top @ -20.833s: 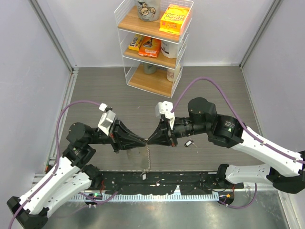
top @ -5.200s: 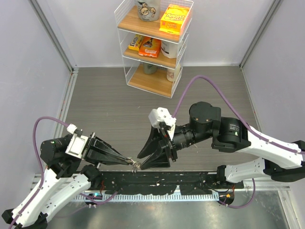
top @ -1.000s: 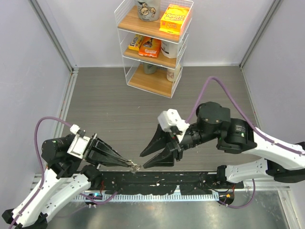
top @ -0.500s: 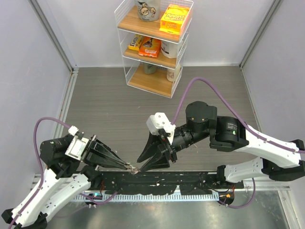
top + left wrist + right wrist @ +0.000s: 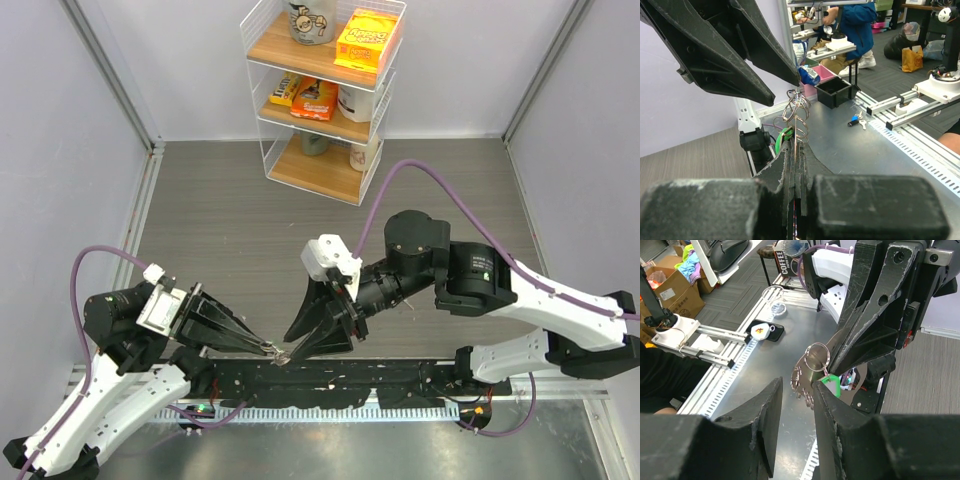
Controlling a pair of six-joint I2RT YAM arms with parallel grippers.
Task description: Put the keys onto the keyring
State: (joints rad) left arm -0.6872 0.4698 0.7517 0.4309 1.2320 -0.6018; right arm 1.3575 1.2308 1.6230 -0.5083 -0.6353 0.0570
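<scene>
Keyring sits at the near edge of the table, lifted clear of it and pinched in the left gripper. That gripper's fingers are pressed flat together on the stretch by the small green piece, so the wire loops stand up above the fingertips. The right gripper meets it nose to nose. Its jaws stand a narrow way apart, with the tips just beside the loops and closed on nothing.

I judge the keyring to be very light and mostly limp. The chain will swing and twist with any jolt, while the wire loops themselves are stiff, springy and slick. The best hold is therefore on a loop's own wire, close beside the left fingertips where it cannot swing. The dangling links and the green tab are poorer places to take it. Prying a coil open will call for a fine, steady tip, because the wire could snap out of a loose pinch.

I cannot pick out the keys on the ring. A tiny blue-and-silver set of keys lies further off on the metal bench.

At the far end of the table stands a wire shelf holding a mug with a drawing, a yellow box and an orange packet. Their print is too small to read. Beyond the bench, a dark cup reads "COFFEE".
</scene>
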